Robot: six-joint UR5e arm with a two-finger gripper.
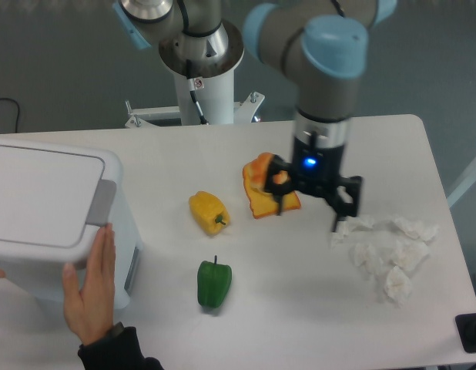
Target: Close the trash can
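Observation:
The trash can (49, 212) is a large white boxy bin at the left edge of the table. Its flat lid (38, 189) lies down on the body, and the grey latch tab (101, 202) shows on its right side. A person's hand (90, 293) rests against the can's front right corner. My gripper (309, 210) hangs over the middle right of the table, far from the can. Its fingers (340, 214) are spread apart and hold nothing.
A toy bread slice and an orange-brown bun lie just left of the gripper. A yellow pepper (208, 212) and a green pepper (214, 283) lie between the can and the gripper. Crumpled white paper (388, 248) lies at the right. A black object (473, 333) sits at the lower right corner.

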